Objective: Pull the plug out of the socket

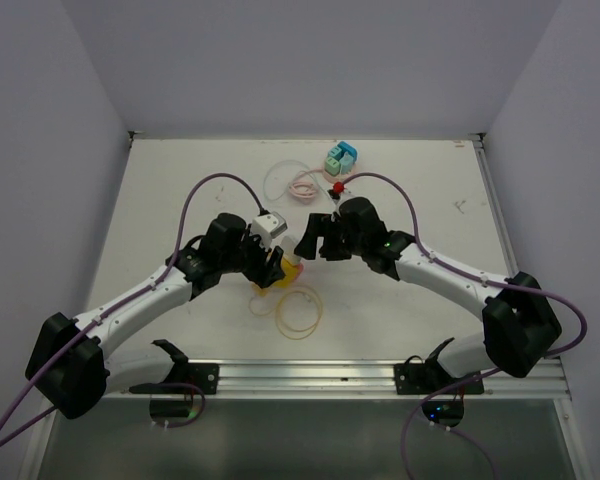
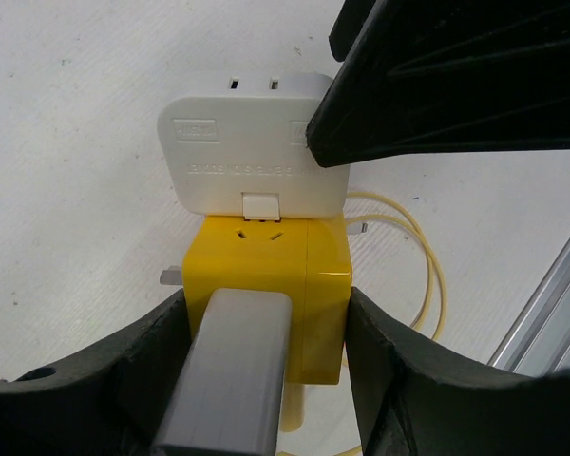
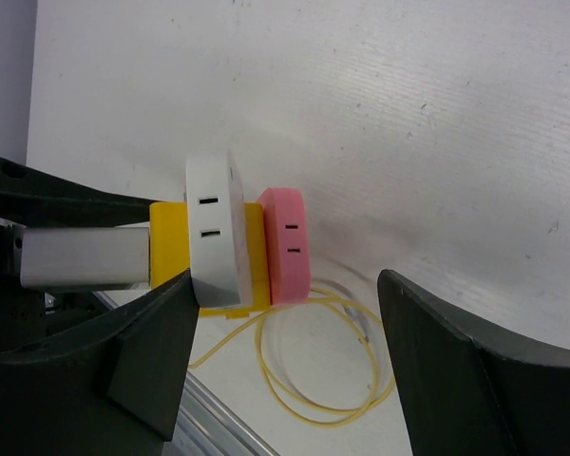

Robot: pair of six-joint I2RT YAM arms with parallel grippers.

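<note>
Jutting from the yellow socket point(image 2: 266, 252) is a flat white plug point(image 2: 237, 152).

Yellow socket point(image 2: 266, 275): 1. White plug point(image 2: 237, 142): 1. Pink plug point(image 3: 287, 247): 1. Teal adapter point(image 1: 341, 157): 1. Coiled cables point(image 1: 300, 310): 2.

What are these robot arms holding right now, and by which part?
The left gripper clamps the yellow plastic socket cube by two opposite sides. The right gripper is open, straddling the white plastic adapter, holding nothing.
</note>
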